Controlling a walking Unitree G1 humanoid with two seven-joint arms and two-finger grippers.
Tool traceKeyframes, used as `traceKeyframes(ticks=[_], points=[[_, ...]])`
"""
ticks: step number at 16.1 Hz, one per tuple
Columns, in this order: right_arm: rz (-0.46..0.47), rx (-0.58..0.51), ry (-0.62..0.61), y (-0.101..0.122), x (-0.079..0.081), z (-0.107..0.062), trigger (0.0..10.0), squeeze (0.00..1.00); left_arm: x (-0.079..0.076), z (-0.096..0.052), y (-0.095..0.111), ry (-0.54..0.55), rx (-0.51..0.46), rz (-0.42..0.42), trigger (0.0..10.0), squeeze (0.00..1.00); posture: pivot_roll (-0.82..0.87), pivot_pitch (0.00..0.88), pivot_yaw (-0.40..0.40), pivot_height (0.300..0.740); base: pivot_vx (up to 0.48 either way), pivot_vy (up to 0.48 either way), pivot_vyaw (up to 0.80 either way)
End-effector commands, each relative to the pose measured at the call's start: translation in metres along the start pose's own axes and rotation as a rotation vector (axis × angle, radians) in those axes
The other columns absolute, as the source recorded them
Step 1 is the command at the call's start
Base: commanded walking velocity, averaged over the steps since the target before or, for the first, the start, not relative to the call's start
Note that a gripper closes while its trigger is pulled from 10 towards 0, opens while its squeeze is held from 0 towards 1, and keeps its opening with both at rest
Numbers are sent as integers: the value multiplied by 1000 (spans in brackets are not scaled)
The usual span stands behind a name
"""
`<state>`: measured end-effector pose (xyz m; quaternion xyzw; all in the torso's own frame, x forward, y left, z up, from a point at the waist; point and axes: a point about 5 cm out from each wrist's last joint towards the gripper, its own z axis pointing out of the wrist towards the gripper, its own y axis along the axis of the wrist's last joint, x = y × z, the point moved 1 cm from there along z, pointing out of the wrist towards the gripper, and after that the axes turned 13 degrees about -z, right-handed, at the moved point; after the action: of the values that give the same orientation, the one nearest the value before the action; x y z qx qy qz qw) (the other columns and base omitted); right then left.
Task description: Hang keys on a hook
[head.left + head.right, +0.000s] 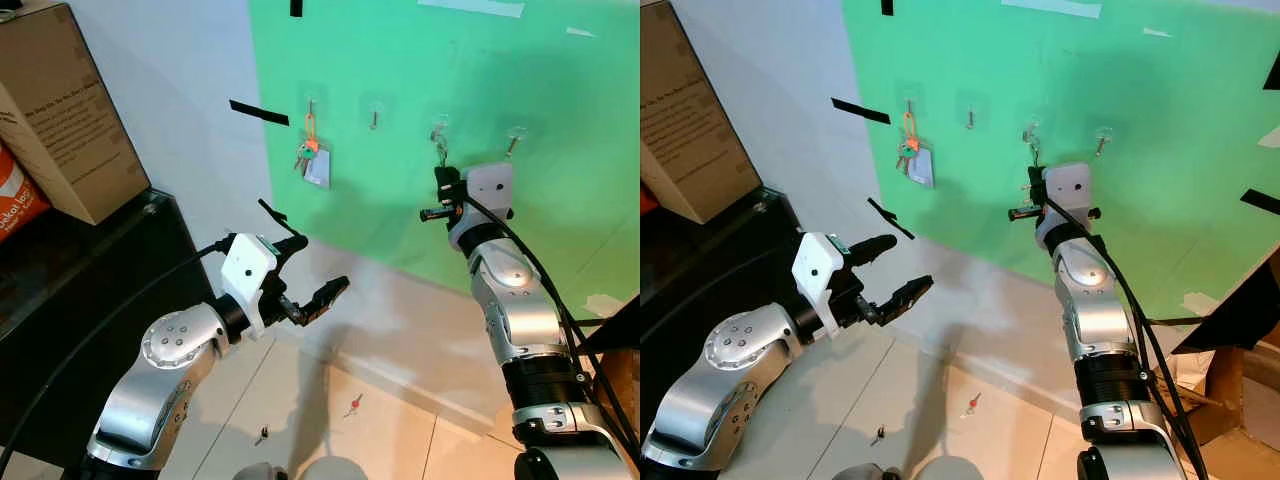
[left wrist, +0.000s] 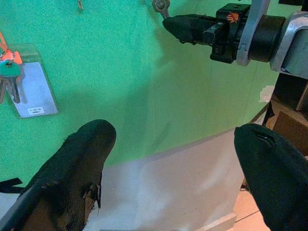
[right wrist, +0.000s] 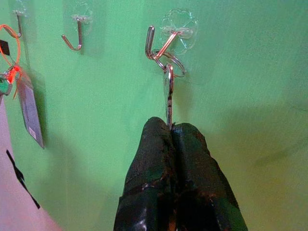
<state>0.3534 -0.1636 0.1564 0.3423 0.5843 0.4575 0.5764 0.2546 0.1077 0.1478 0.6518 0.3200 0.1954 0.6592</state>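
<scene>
On the green wall (image 1: 480,70) are several small clear-backed wire hooks. My right gripper (image 3: 171,127) is raised to the third hook (image 3: 163,43) and shut on a silver key (image 3: 169,96), whose ring loops over that hook's wire. In the left eye view this gripper (image 1: 441,182) is just under the hook (image 1: 439,128). A bunch of keys on an orange loop with a card tag (image 1: 313,155) hangs from the first hook. The second hook (image 1: 374,116) is bare. My left gripper (image 1: 322,262) is open with nothing in it, held lower and left, away from the wall.
A cardboard box (image 1: 65,110) stands on a black cabinet (image 1: 90,300) at my left. Two small keys (image 1: 353,405) (image 1: 262,434) lie on the tiled floor. Black tape strips (image 1: 258,113) are stuck to the wall. Another cardboard box (image 1: 1215,400) sits low on the right.
</scene>
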Motion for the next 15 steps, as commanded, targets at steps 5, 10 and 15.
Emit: traceKeyframes(ticks=[5,10,15], points=[[2,-12,37,7,9,4,10000,0,0,0,5,7,-13,25,10000,0,12,0,48,740,0,0,0],[35,43,59,-2,16,3,10000,0,2,4,16,17,-65,22,10000,0,12,0,48,740,0,0,0],[104,101,78,-15,23,-3,10000,1000,1,6,21,10,-84,19,10000,0,11,0,49,740,0,0,0]])
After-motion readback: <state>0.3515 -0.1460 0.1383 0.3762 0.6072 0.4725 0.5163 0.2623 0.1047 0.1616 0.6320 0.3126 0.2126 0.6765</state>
